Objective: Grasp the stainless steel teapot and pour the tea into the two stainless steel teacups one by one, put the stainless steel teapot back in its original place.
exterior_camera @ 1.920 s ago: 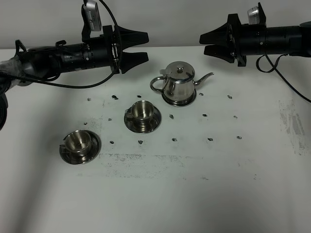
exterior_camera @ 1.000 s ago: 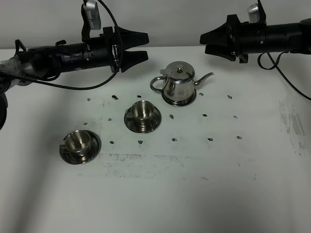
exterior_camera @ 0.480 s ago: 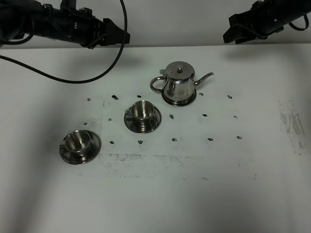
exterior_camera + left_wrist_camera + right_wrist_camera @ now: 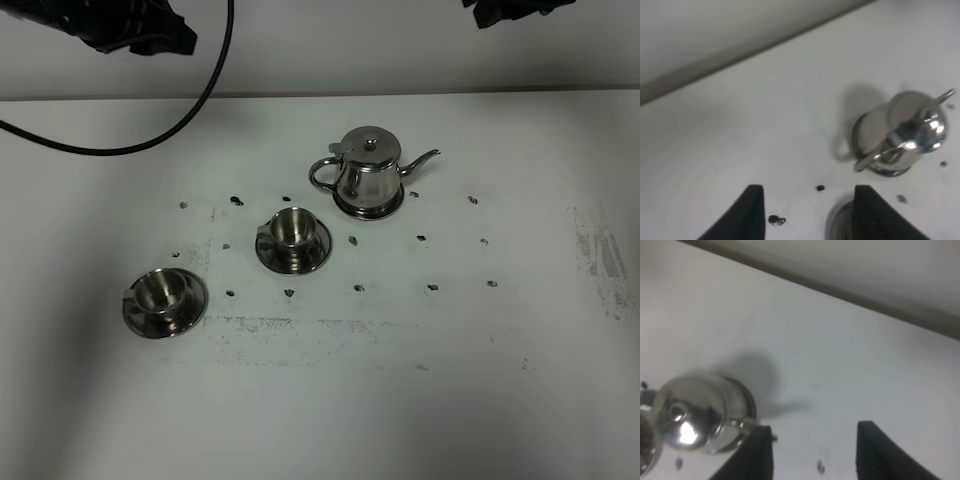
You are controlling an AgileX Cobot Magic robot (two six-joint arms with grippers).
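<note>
The stainless steel teapot (image 4: 368,172) stands upright at the table's middle back, lid on, spout pointing right and loop handle to the left. One teacup (image 4: 293,238) sits on its saucer just in front and left of the pot. The other teacup (image 4: 163,298) sits on its saucer further front left. The tea is hidden. My left gripper (image 4: 807,212) hangs open and empty high above the table, with the teapot (image 4: 905,135) below it. My right gripper (image 4: 812,455) is also open and empty, high above the teapot (image 4: 695,415).
The white table (image 4: 450,380) carries small dark specks and scuffed grey patches. The left arm (image 4: 130,25) with its looping black cable and the right arm (image 4: 510,10) reach in at the top edge. A wall runs behind the table.
Both arms have risen and pulled back toward the top of the high view, so their grippers no longer hang beside the teapot. The teapot and cups have not moved.
</note>
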